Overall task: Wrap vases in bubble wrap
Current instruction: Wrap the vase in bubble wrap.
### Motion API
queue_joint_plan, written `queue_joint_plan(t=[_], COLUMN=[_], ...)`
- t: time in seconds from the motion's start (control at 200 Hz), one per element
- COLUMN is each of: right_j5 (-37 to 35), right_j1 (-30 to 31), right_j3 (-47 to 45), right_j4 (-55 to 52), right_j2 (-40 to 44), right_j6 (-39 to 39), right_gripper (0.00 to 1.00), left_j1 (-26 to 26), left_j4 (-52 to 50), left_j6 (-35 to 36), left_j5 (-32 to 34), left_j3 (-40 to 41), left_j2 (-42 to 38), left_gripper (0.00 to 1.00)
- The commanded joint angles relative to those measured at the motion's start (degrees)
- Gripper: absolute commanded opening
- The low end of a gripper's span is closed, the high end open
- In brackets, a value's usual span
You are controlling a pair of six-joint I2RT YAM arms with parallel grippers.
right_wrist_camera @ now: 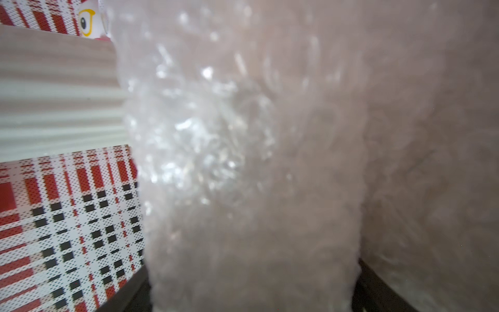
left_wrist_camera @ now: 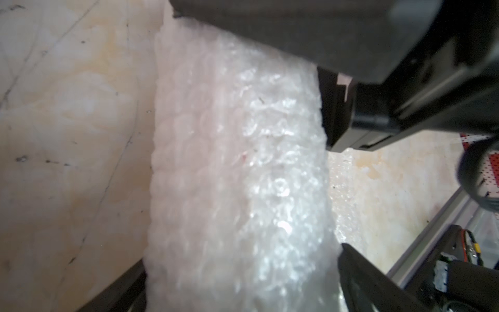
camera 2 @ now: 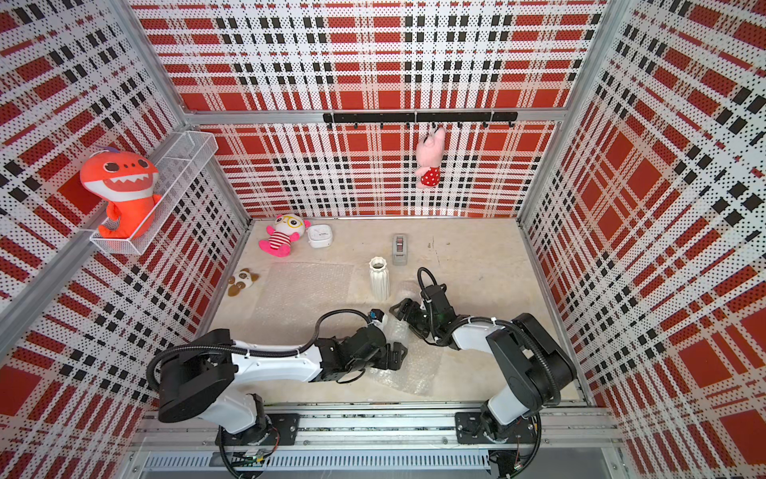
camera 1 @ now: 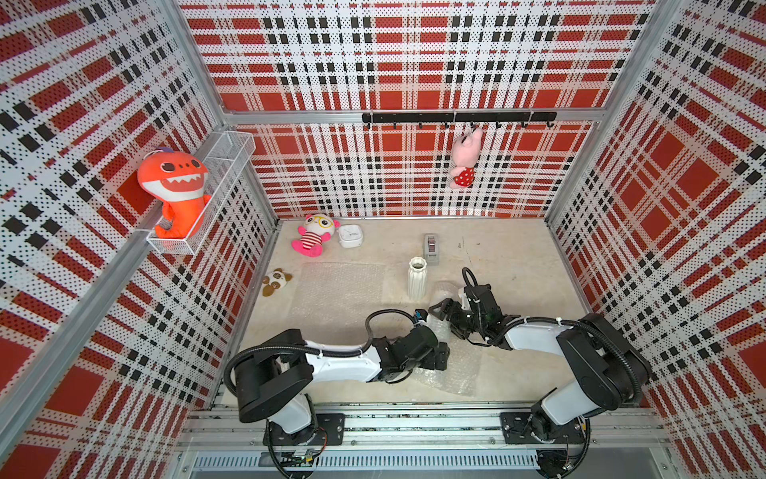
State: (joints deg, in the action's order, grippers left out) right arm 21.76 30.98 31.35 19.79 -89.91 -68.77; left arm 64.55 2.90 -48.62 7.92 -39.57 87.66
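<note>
A flat bubble wrap sheet (camera 1: 340, 290) lies well to the left of both grippers. The wrapped vase (left_wrist_camera: 237, 175) lies between them. The right gripper (camera 1: 445, 317) clamps one end. The left gripper (camera 1: 442, 356) straddles the other end, jaws wide, grip unclear. A bare vase (camera 1: 417, 278) stands just left of the right gripper.

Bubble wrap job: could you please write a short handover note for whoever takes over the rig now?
Left tool and right tool: each straddles the wrapped bundle; grip unclear.
Done: the bundle apparently holds one vase; its loose tail lies on the table.
To do: the bare vase stands upright beside the flat sheet, unwrapped.
</note>
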Motion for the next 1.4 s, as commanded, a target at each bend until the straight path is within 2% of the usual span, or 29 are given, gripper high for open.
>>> queue_joint_plan(t=[0.0,0.18,0.391,0.526,0.661,0.747,0.867,1.112,1.393], right_j5=[3.76,3.90,4.14,3.61,1.23,-0.98,-3.29,-8.59,-12.05], right_j1=[0.18,-0.55,-0.73,-0.91,-0.92,-0.90,-0.88,-0.84,-2.62], right_j3=[-1.55,-5.29,-6.84,-6.68,-5.11,-4.44,-3.28,1.04,1.97], right_j4=[11.59,16.64,19.02,18.20,11.54,7.53,1.96,-13.52,-23.23], right_j2=[-0.87,-2.37,-3.69,-3.68,-1.76,0.00,1.93,4.93,11.09], right_j6=[-3.85,-3.96,-2.78,-1.25,1.94,3.63,5.50,9.26,12.74], right_gripper=[0.63,0.63,0.65,0.67,0.75,0.88,1.00,1.00,1.00], left_j1=[-1.10,-2.99,-5.46,-4.61,-2.91,-2.20,-1.33,0.00,0.59], left_j4=[5.63,9.96,13.44,13.50,10.33,8.01,5.20,0.85,0.17], left_j6=[-1.82,-2.78,-3.98,-3.58,-3.32,-3.57,-3.33,-3.60,-3.54], left_j5=[-3.00,-5.34,-6.60,-8.55,-7.05,-5.57,-3.35,0.39,1.45], left_j3=[2.81,5.95,9.43,9.60,9.47,9.08,7.49,4.48,3.76], left_j2=[-4.10,-6.36,-5.06,-1.91,0.89,2.42,4.01,5.50,5.36], left_gripper=[0.98,0.98,0.98,0.99,0.96,0.94,0.92,0.89,0.87])
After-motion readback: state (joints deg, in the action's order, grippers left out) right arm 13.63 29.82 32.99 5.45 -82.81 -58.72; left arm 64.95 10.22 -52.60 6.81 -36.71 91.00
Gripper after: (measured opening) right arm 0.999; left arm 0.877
